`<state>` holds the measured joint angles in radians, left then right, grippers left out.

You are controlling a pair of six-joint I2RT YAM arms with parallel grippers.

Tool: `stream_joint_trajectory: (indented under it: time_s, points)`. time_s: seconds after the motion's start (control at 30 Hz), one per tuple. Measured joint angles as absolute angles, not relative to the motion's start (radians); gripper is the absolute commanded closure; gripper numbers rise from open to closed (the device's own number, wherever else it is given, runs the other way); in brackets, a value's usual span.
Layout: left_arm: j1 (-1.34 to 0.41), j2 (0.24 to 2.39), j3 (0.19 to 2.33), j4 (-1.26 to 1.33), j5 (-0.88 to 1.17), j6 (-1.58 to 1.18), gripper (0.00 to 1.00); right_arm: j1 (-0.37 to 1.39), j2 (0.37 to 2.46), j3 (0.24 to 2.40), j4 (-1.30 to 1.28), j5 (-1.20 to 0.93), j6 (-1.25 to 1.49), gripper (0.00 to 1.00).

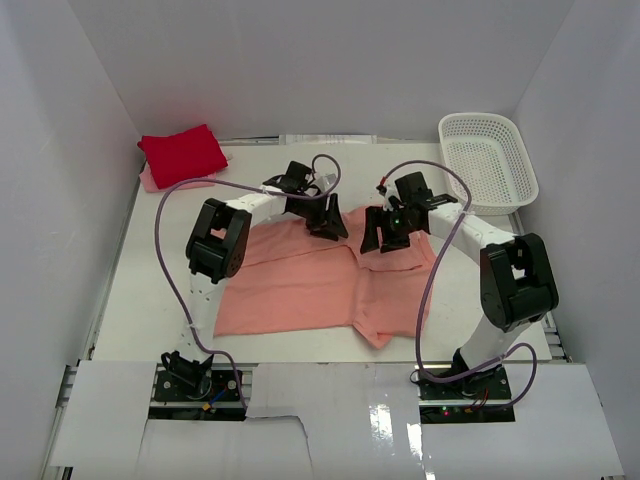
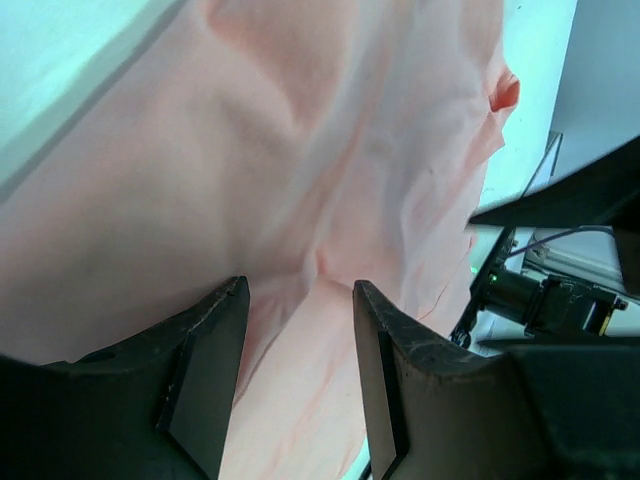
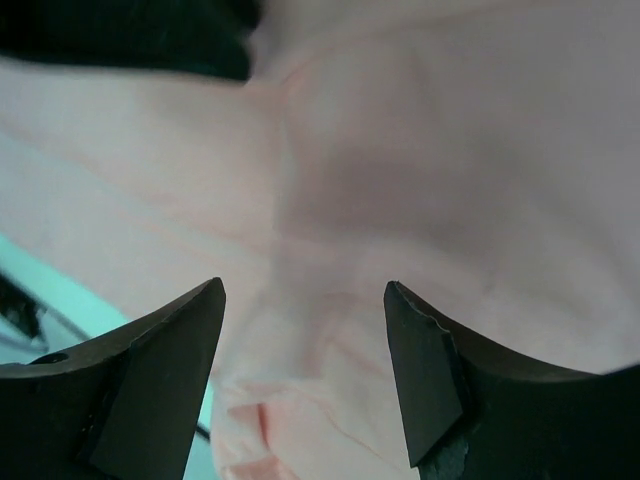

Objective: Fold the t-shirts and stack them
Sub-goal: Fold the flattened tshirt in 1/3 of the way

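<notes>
The salmon-pink t-shirt (image 1: 300,280) lies spread on the table's middle, partly folded, and fills both wrist views (image 2: 300,150) (image 3: 430,150). My left gripper (image 1: 328,222) hovers over its far edge, half open, with cloth showing between the fingers (image 2: 210,370). My right gripper (image 1: 385,235) is open just to its right, over the shirt's right part, nothing held between its fingers (image 3: 160,370). The bright red t-shirt (image 1: 182,154) lies folded at the far left on top of the pale pink t-shirt (image 1: 150,180), of which only an edge shows.
A white lattice basket (image 1: 487,160) stands at the far right corner. White walls enclose the table on three sides. Purple cables loop from both arms over the table.
</notes>
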<state>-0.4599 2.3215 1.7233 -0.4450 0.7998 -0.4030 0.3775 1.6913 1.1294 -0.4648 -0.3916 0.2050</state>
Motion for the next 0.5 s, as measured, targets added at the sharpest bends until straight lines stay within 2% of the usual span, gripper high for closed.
stream_joint_trajectory:
  time_s: [0.27, 0.5]
  points:
    - [-0.334, 2.088, 1.521, -0.419, 0.761, -0.455, 0.41, 0.363, 1.754, 1.315, -0.456, 0.042, 0.234, 0.30]
    - [-0.199, 1.845, 1.499, -0.438, 0.739, -0.441, 0.37, 0.282, 1.957, 1.451, -0.439, 0.199, 0.230, 0.33]
